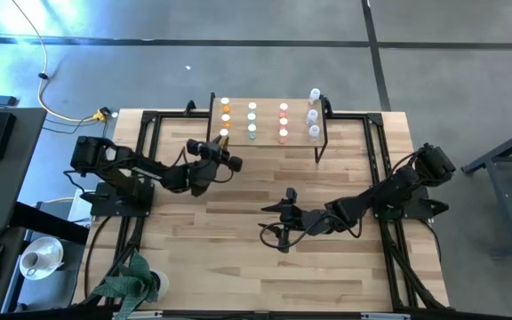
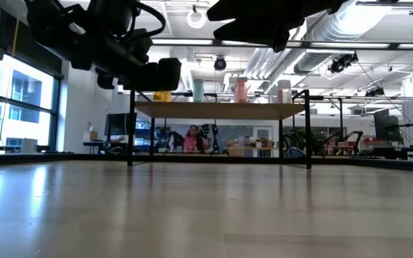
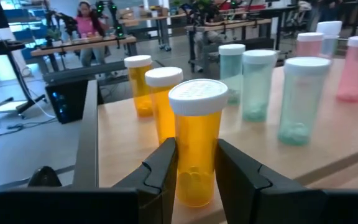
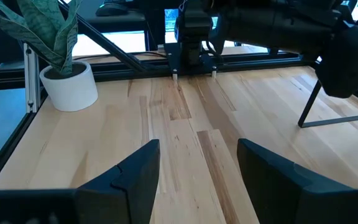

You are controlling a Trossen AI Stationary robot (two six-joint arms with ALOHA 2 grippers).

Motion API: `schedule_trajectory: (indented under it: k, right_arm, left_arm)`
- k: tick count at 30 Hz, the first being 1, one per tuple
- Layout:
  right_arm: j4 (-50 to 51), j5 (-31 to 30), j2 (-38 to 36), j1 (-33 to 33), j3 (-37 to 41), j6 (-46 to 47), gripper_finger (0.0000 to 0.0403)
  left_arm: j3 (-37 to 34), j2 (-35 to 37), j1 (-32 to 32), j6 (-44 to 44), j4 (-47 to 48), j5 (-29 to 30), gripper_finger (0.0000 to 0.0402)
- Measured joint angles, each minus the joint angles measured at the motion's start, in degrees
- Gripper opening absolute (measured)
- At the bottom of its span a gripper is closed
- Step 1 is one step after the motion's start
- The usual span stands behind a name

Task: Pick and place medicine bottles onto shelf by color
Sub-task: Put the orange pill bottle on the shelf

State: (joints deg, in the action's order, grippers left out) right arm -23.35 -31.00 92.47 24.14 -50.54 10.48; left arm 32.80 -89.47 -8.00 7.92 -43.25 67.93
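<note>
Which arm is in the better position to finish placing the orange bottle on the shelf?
The left arm. Its left gripper is shut on the orange bottle at the shelf; the right gripper waits open, empty.

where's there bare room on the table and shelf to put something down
The table is bare across its front, between the potted plant and the right gripper, and in the strip between the two arms. The shelf is partly taken: bottles stand in four colour columns, and the left gripper holds an orange bottle at its front left corner. Wide gaps between the columns are free.
</note>
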Motion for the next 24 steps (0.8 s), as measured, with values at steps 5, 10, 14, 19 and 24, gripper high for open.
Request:
schedule_trajectory:
  k: [5,10,14,19,24]
  right_arm:
    - [0.0,0.0,0.0,0.0,0.0,0.0,0.0206]
    - [0.0,0.0,0.0,0.0,0.0,0.0,0.0206]
    - [0.0,0.0,0.0,0.0,0.0,0.0,0.0206]
    - [0.0,0.0,0.0,0.0,0.0,0.0,0.0206]
    - [0.0,0.0,0.0,0.0,0.0,0.0,0.0206]
  left_arm:
    - [0.0,0.0,-0.8,0.0,0.1,0.0,0.0086]
    - [0.0,0.0,-1.8,0.0,0.6,-2.6,0.0086]
    - [0.0,0.0,-2.7,0.1,0.5,-4.2,0.0086]
    - [0.0,0.0,-2.9,0.0,1.0,-4.4,0.0086]
    - [0.1,0.1,-2.9,1.3,1.7,-4.9,0.0086]
